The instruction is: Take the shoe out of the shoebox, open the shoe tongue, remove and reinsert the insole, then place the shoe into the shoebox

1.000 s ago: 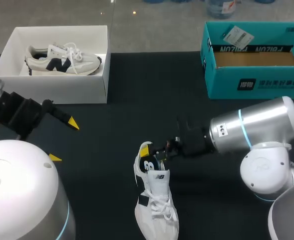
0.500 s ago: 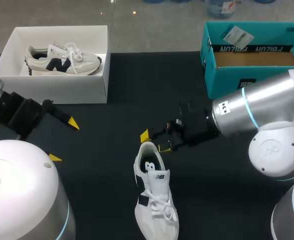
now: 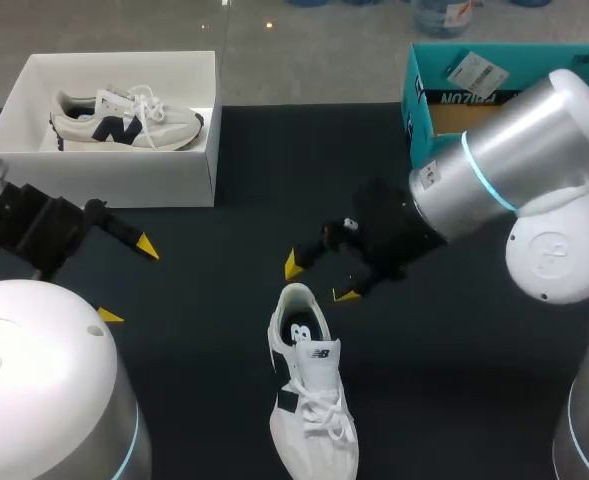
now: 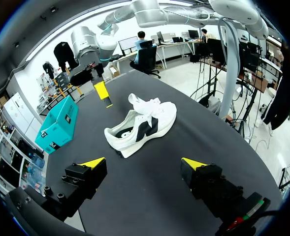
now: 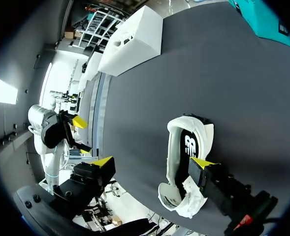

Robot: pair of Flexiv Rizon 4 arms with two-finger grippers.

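A white shoe with dark trim lies on the black table near the front middle, heel toward the far side, laces at the near end. It also appears in the left wrist view and the right wrist view. My right gripper hangs open just above and beyond the shoe's heel, holding nothing; in its own view the heel opening lies by the right finger, not between the two. My left gripper stands open at the left, well away from the shoe, empty. The white shoebox at the back left holds a second shoe.
A teal box with a brown inside stands at the back right, partly behind my right arm. The black table is bare between the shoebox and the shoe.
My right gripper has lifted off the shoe's heel and drawn back toward the far side, fingers spreading slightly. The shoe and my left arm have stayed put.
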